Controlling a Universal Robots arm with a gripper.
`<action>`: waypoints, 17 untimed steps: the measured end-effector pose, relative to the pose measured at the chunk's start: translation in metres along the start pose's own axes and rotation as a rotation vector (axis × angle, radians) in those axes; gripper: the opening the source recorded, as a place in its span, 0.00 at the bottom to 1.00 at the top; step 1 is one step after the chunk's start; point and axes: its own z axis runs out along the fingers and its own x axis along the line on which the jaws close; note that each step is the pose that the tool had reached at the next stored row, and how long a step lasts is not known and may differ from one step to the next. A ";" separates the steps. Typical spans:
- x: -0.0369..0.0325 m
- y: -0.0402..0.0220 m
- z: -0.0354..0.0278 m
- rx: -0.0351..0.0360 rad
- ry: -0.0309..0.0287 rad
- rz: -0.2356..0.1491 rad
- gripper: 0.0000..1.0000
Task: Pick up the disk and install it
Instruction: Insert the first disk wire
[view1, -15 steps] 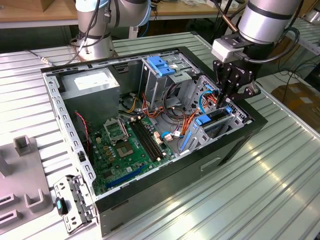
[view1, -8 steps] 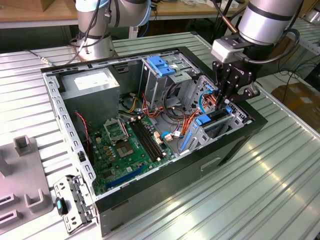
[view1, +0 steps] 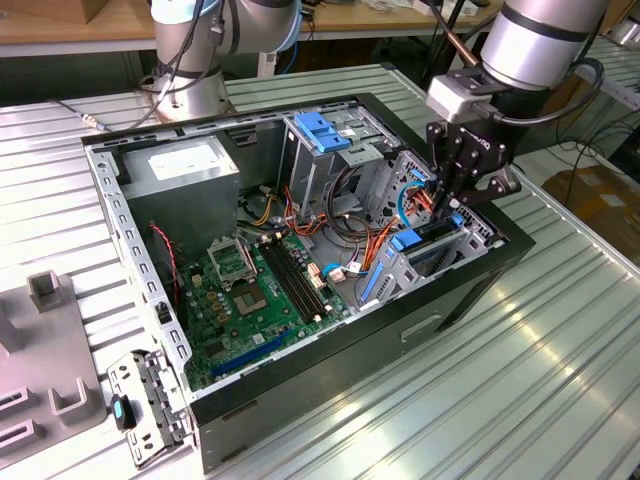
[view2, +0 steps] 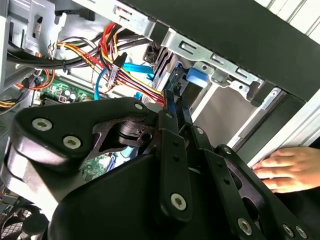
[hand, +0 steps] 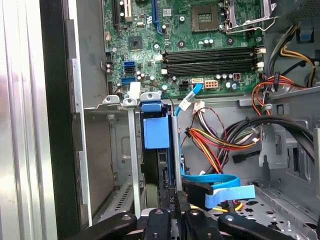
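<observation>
My black pincer (view2: 176, 102) fills the foreground in the second wrist view, its jaws closed narrowly on the edge of the disk (hand: 160, 170). The disk stands on edge in a bay of the open computer case (view1: 480, 275), directly beneath me. A person's hand (view2: 287, 167) rests on the case beside me.

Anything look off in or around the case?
Yes: a person's hand lies at the case's outer side, close to the end effector, which is shut on the disk. Nothing looks spilled or damaged.
</observation>
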 end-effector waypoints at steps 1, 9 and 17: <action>0.0000 0.0000 0.0000 0.0000 0.0000 0.000 0.18; 0.0009 -0.0003 0.0007 -0.0124 0.0008 0.003 0.18; 0.0012 -0.0057 0.0016 -0.0332 0.0022 0.016 0.18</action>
